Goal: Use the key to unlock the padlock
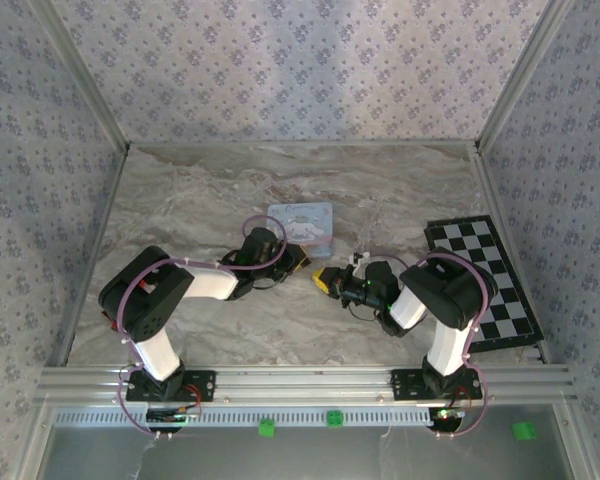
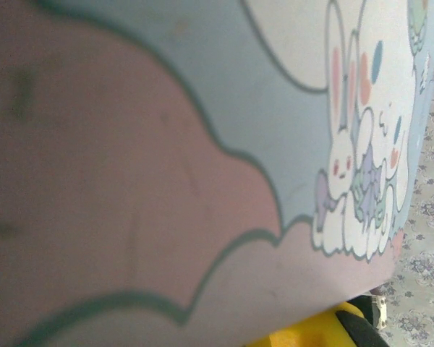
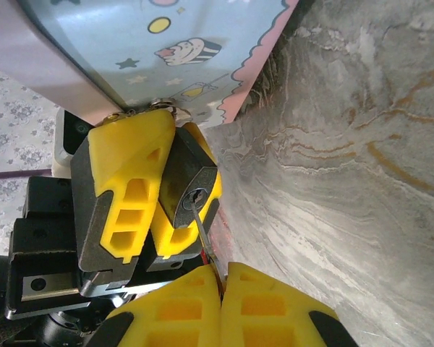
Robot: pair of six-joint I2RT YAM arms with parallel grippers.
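In the right wrist view the small black padlock [image 3: 190, 177] sits clamped between the yellow fingers of my left gripper [image 1: 298, 262], keyhole facing the camera. My right gripper [image 3: 223, 278] is shut on the key [image 3: 201, 228]. The key's thin metal blade runs up from between the pressed-together fingertips, and its tip is in the keyhole. From above, the two grippers meet tip to tip at the middle of the table, with my right gripper [image 1: 326, 280] just right of the left one. A yellow finger [image 2: 311, 334] shows at the bottom of the left wrist view.
The pale blue, pink-rimmed cartoon tin box [image 1: 302, 222] lies flat right behind the left gripper; its lid [image 2: 202, 159] is very close in the left wrist view. A black-and-white chessboard [image 1: 485, 280] lies at the right edge. Bare marble lies behind and to the left.
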